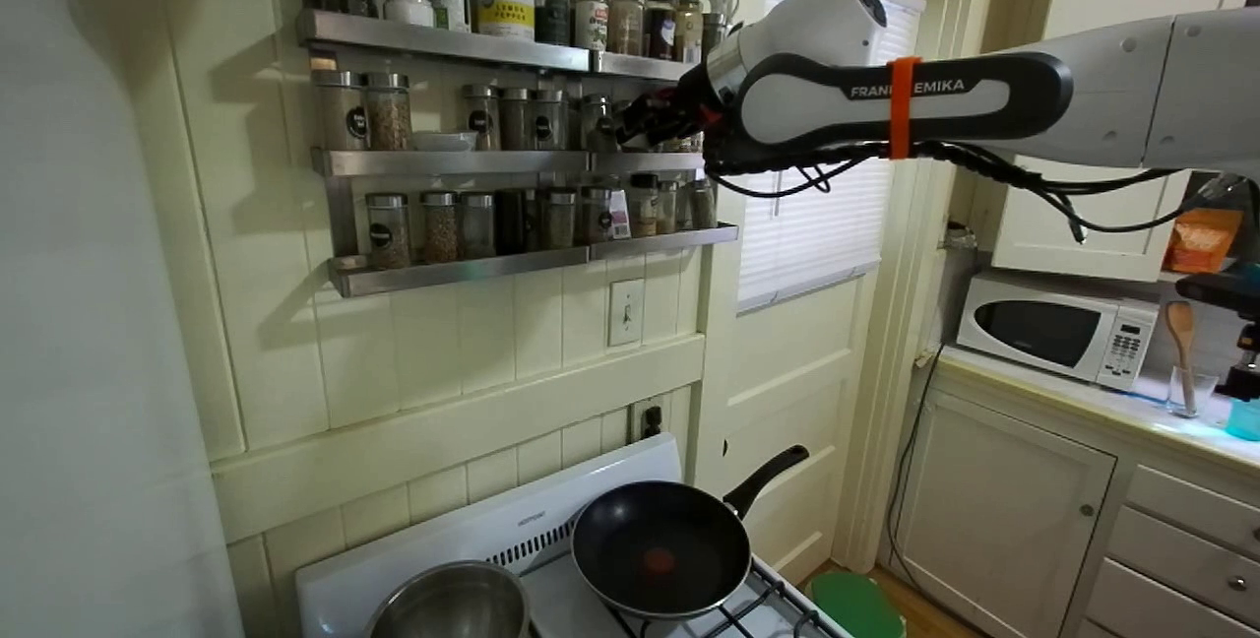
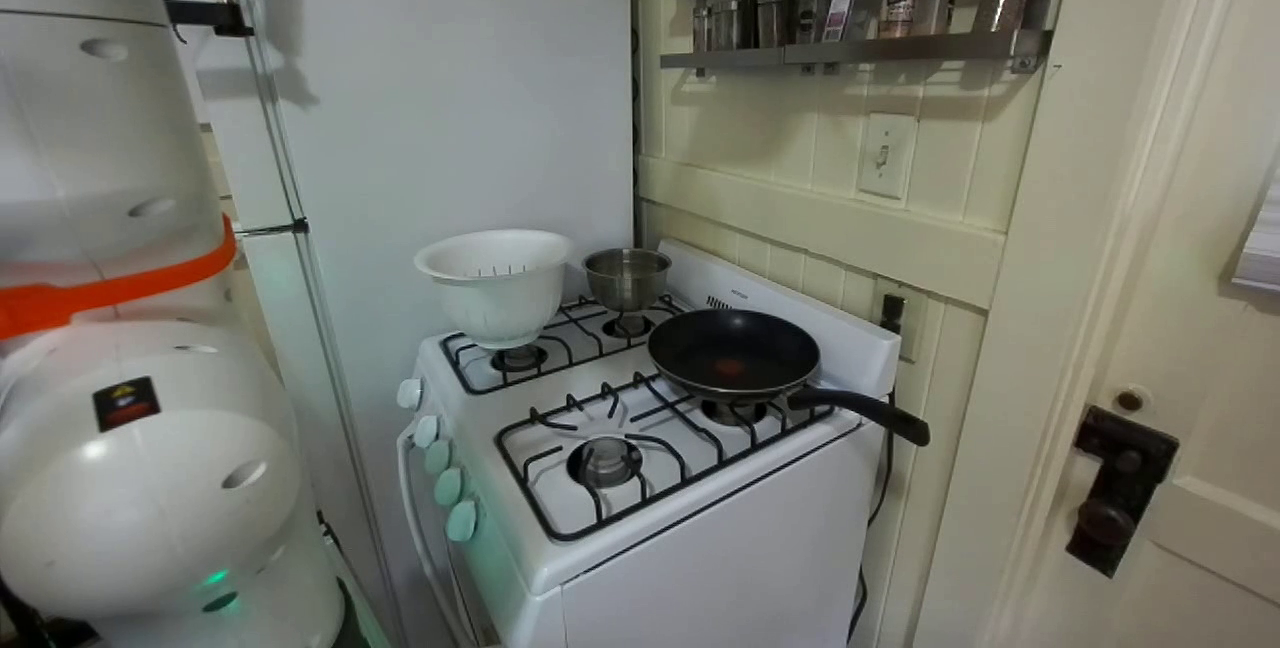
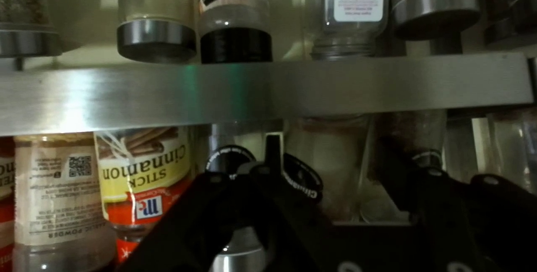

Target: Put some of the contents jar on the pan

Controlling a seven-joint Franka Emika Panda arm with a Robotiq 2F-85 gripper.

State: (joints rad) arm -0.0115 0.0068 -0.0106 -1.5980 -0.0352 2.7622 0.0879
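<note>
The black pan (image 1: pixel 660 549) sits on a back burner of the stove, with its long handle pointing outward; it also shows in an exterior view (image 2: pixel 735 358). My gripper (image 1: pixel 635 121) is at the right part of the middle spice shelf. In the wrist view, which is upside down and dark, the gripper (image 3: pixel 331 150) is open, with its two black fingers apart. A glass jar with a black Cinnamon label (image 3: pixel 329 154) stands between the fingers, with space towards the right finger. I cannot tell whether the left finger touches it. The jar's lid is hidden by the gripper.
The middle shelf's steel front rail (image 3: pixel 268 91) crosses the wrist view. A cinnamon stick bottle (image 3: pixel 142 175) and other jars stand close beside the gripper. The steel pot (image 2: pixel 627 278) and a white colander (image 2: pixel 500 298) stand on the stove.
</note>
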